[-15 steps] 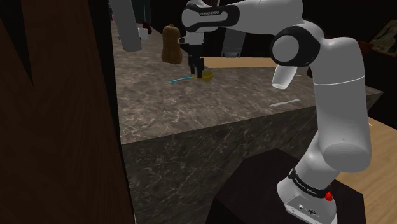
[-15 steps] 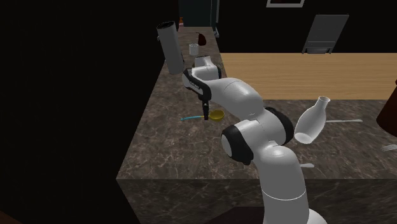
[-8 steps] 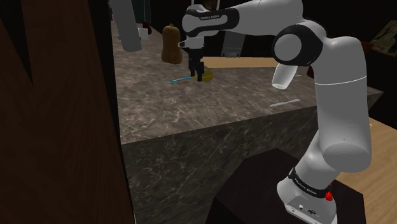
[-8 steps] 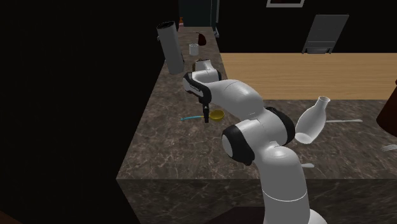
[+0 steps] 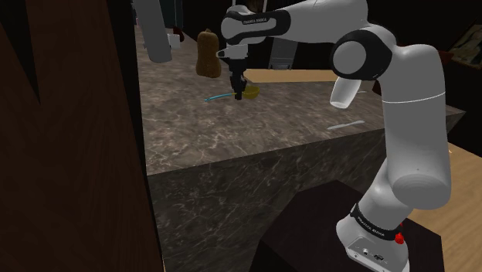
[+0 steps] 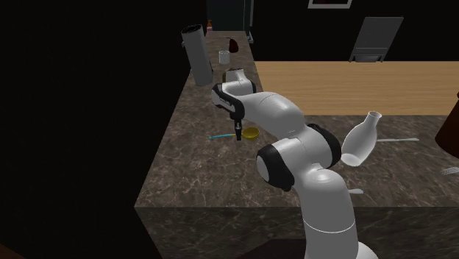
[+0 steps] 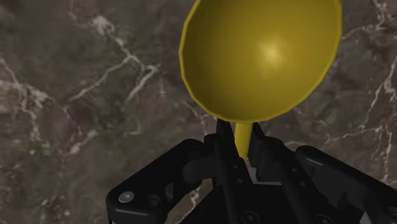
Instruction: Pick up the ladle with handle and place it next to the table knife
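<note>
The end effector was clenched on the ladle. In the wrist view its two black fingers pressed from either side on the thin yellow neck where it left the bowl. The round yellow bowl lay just beyond the fingertips with its hollow facing the camera, and the dark veined stone of the table lay behind it.

In the shoulder view the end effector pointed straight down from the outstretched white arm, low over the table. The ladle showed on both sides of it. The yellow bowl lay just to the shoulder view's right of the fingers, and the thin teal handle ran out to their left, close to the stone. Whether the ladle touched the table could not be told.

The second exterior view gave the same grasp. There the end effector stood upright between the two ends of the ladle, with the bowl just to that view's right of it and the teal handle to its left, over the table.

A white bottle stood well apart from the end effector, to the second exterior view's right of it, past the arm's elbow. A pale utensil lay on the table well apart from the end effector, to the shoulder view's right and nearer the stand. A grey cylinder stood beyond the end effector, at the table's left edge in the second exterior view.
</note>
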Controlling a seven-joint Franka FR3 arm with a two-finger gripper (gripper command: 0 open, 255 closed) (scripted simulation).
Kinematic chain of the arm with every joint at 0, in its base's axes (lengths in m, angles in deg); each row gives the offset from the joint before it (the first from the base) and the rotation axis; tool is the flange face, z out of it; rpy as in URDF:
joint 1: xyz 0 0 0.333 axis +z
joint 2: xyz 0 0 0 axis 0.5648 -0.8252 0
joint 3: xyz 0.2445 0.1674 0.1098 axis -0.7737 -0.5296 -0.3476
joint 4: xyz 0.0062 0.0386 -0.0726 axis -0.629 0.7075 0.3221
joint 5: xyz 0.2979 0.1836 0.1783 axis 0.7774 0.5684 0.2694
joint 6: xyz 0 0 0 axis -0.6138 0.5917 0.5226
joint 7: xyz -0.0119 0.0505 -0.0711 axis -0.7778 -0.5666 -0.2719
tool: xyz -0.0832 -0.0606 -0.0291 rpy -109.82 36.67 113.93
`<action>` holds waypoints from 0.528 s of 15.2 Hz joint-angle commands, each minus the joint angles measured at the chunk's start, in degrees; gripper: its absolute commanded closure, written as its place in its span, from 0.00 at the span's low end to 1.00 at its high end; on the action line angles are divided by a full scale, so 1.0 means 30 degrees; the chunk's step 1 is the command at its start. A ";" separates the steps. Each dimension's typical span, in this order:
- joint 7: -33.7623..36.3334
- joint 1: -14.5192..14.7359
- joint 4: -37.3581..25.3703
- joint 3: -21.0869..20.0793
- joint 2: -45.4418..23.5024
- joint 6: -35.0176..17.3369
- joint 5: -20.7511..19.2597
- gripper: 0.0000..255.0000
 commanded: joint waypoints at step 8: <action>0.0006 -0.0044 -0.0764 0.0010 -0.0007 0.0769 -0.0005 1.00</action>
